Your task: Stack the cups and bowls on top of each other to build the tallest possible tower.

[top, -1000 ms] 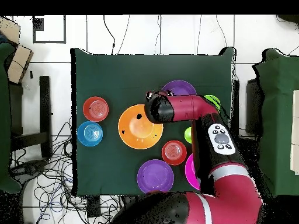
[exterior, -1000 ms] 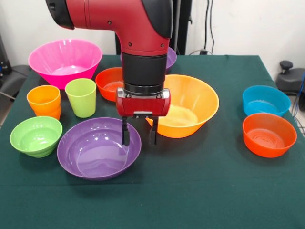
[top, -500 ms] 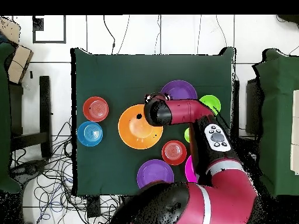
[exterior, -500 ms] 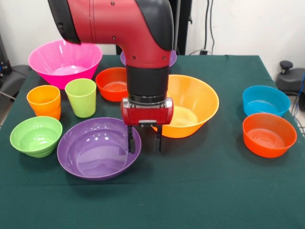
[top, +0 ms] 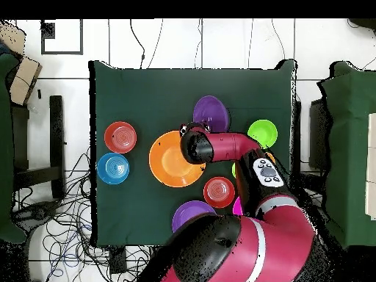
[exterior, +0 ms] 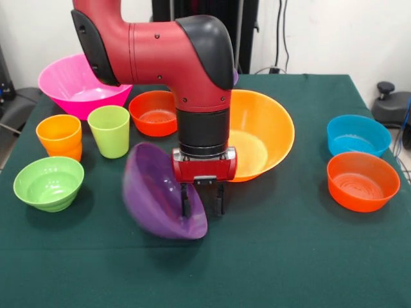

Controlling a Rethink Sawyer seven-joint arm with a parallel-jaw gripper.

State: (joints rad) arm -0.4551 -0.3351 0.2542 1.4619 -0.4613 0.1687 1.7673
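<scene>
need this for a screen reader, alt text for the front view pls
A red robot arm's open gripper straddles the rim of a purple bowl, tipping it steeply on a green table. Around it sit a large orange bowl, smaller bowls and two cups.

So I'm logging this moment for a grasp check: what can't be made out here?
- Front view: the arm hides the second purple bowl and part of the pink bowl.
- Overhead view: the arm covers the gripper, both cups and most of the pink bowl.
- Overhead view: the yellow-orange bowl is partly covered.
</scene>
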